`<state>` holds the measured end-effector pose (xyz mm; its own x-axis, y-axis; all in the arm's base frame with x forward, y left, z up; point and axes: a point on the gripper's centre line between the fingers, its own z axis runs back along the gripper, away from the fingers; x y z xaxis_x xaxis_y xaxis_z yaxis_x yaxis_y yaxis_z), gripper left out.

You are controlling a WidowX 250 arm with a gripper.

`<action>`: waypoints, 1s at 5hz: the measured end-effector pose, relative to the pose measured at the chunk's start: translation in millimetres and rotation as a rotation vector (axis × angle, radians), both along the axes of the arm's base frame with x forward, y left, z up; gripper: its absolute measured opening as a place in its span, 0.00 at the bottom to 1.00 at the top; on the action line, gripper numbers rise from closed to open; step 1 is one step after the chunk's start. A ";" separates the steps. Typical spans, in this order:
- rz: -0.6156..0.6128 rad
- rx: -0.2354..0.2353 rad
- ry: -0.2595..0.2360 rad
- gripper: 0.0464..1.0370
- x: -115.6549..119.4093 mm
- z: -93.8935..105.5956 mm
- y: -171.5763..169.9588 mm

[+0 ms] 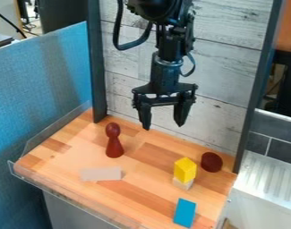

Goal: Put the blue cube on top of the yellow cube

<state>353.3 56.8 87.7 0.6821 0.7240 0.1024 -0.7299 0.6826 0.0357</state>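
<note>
My gripper hangs high over the back of the wooden table, its two fingers apart and nothing between them. Below it and to the right, the yellow cube rests on a small pale block. The blue block, which looks longer than a cube from here, lies near the front right edge, in front of the yellow cube and apart from it.
A dark red pawn-like figure stands at the back left. A dark red round piece is close behind and right of the yellow cube. A pale flat block lies front left. A clear rim runs along the table's front.
</note>
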 end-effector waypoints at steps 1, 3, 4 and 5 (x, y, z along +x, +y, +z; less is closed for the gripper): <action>-0.017 -0.006 0.041 0.96 -2.3 -14.9 -0.5; -0.432 -0.023 0.078 0.96 1.3 -33.3 -4.3; -0.673 -0.069 0.099 0.96 -5.7 -43.7 -12.3; -0.906 -0.083 0.123 0.96 -29.6 -73.8 -22.4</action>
<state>323.7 34.5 13.9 0.9951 -0.0915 -0.0365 0.0917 0.9958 0.0030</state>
